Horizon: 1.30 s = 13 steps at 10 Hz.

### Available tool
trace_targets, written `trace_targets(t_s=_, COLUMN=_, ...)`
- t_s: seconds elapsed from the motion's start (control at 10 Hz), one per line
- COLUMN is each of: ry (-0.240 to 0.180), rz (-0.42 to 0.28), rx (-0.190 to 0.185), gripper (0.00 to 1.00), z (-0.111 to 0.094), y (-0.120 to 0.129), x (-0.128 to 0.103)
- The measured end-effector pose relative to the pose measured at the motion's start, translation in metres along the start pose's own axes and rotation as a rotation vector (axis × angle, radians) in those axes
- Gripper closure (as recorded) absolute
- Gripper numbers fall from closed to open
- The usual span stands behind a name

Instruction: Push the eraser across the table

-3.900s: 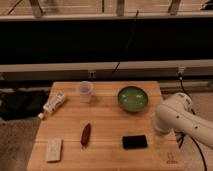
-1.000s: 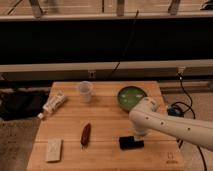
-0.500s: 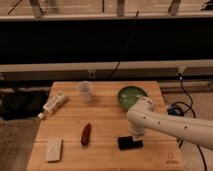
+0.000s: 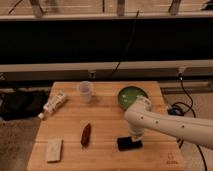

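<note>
Black and flat, the eraser [image 4: 125,144] is seen lying on the table [image 4: 105,117] near the front edge, right of centre, well in front of the green bowl [image 4: 131,95] and to the right of the slim red-brown object [image 4: 86,135], from which it is kept apart by a strip of bare wood. The gripper [image 4: 134,136] is lowered onto or just behind the eraser's right end, at the tip of a white arm that is bent down from the right side. Whether the gripper is open or closed cannot be told, since its tip is merged with the dark block.

The eraser is judged to be light, stiff and low, so it is likely to be slid easily over the smooth planks rather than tipped. No lifting grip is called for; contact is best made low on the right short edge, near its middle, so that the block is driven straight to the left. An off-centre push is likely to be answered by a spin. The red-brown object lies in that path, and the beige block [image 4: 54,150] is found further left.
</note>
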Motion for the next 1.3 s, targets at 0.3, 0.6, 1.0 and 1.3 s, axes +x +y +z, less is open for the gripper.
trace_targets(t_s=0.3, ry=0.008, rz=-0.012, rx=-0.003, gripper=0.99, z=0.002, y=0.000, x=-0.003)
trace_targets(t_s=0.6, ry=0.006, rz=-0.013, rx=-0.006, gripper=0.99, z=0.000, y=0.000, x=-0.007)
trace_targets(t_s=1.0, ry=0.017, rz=-0.029, rx=-0.010, gripper=0.99, z=0.002, y=0.000, x=-0.009)
trace_targets(t_s=1.3, ry=0.020, rz=-0.037, rx=-0.014, gripper=0.99, z=0.000, y=0.002, x=-0.012)
